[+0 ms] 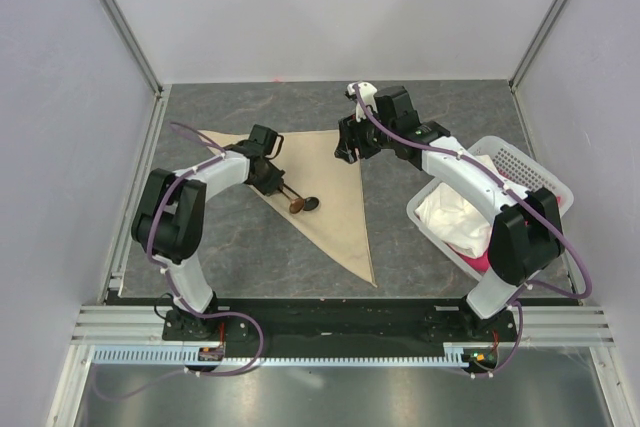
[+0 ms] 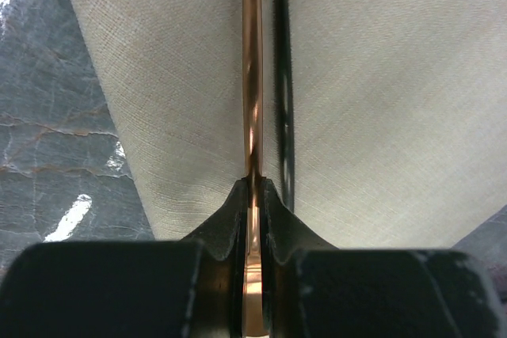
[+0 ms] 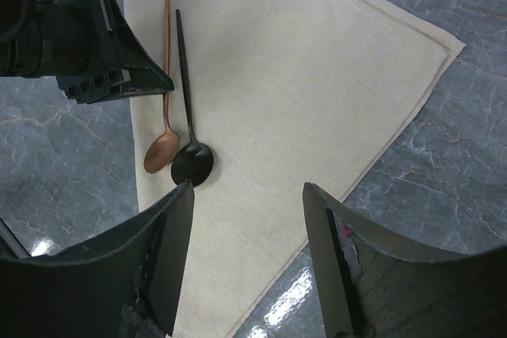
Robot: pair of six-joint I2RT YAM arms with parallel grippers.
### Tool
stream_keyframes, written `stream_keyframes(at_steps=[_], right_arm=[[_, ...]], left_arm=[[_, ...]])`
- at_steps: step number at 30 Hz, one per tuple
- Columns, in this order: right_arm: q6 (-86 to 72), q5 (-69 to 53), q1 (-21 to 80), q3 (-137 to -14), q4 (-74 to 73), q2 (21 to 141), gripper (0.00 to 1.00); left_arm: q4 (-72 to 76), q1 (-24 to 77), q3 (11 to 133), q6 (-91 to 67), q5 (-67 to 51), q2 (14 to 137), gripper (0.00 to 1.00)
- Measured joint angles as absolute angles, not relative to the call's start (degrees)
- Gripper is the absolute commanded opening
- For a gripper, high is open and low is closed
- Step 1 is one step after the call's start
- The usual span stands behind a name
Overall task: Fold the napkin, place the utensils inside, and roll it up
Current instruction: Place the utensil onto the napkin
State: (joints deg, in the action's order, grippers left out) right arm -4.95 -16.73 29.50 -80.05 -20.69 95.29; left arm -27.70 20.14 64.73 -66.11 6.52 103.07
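Clamping the spoon (image 2: 252,77) over the napkin (image 1: 335,197), left pincer (image 2: 253,187) narrow; right pincer (image 3: 247,187) wide.

Top view, 3 o'clock: you have a white plastic basket (image 1: 525,165) with a perforated wall, sitting on the grey marbled table (image 1: 240,247) near its right edge. Inside it, a crumpled white cloth (image 1: 450,212) fills the 9 o'clock side. A pink-red cloth (image 1: 478,260) shows at 6 o'clock, partly hidden. Pale enclosure walls (image 1: 330,7) stand at 9, 12 and 3 o'clock.

One napkin (image 1: 340,197), one copper spoon (image 3: 162,153), one black spoon (image 3: 192,165), one basket (image 1: 532,173)
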Motion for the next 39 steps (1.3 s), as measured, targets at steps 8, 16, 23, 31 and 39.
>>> stream_keyframes(at_steps=[8,16,23,31,39], right_arm=[[-4.95,-16.95,29.45,-80.05,-20.58,95.29,0.66],[-5.23,-17.28,29.45,-80.05,-20.58,95.29,0.66],[-5.37,-17.54,29.45,-80.05,-20.58,95.31,0.67],[-5.37,-17.8,29.45,-80.05,-20.58,95.31,0.68],[-5.39,-17.93,29.45,-80.05,-20.58,95.37,0.69]], left_arm=[[-27.4,20.53,63.99,-66.87,6.52,103.81,0.02],[-27.03,20.67,63.83,-67.18,6.5,103.81,0.02],[-26.7,20.75,63.83,-67.57,6.22,103.92,0.02],[-26.22,20.78,63.83,-67.94,5.61,104.09,0.11],[-25.91,20.82,63.83,-68.12,5.39,104.09,0.32]])
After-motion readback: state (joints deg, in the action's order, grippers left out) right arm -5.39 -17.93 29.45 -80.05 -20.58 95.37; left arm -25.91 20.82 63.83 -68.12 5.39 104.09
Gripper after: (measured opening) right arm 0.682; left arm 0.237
